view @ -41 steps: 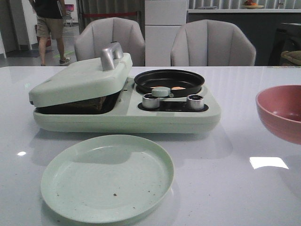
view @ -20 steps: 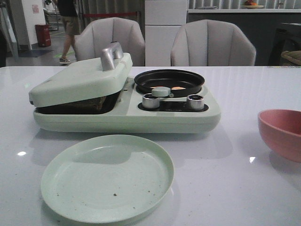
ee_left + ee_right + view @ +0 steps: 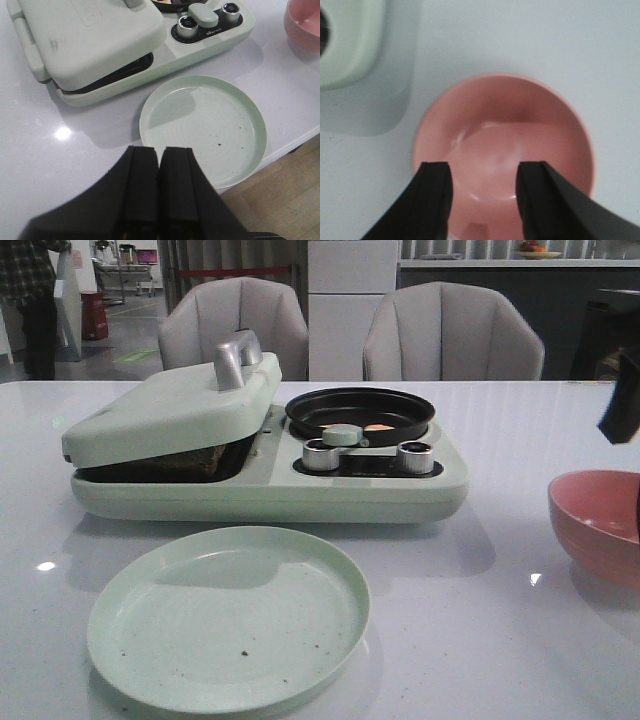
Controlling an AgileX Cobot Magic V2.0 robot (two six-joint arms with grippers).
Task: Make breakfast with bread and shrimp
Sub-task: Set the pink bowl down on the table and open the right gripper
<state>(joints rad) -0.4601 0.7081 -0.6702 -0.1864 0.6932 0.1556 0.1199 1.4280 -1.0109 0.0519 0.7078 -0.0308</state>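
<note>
plate [image 3: 202,130] just ahead of left fingers [image 3: 142,190] | cooker [image 3: 100,45] beyond plate | bowl [image 3: 505,155] under right fingers [image 3: 435,195]

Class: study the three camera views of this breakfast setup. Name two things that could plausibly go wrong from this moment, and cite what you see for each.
1. The pink bowl sits at the table's right side, directly under the open right gripper; a careless descent might knock or tip it.
2. The press lid rests ajar on dark, toasted-looking bread; left longer, it may burn.
</note>
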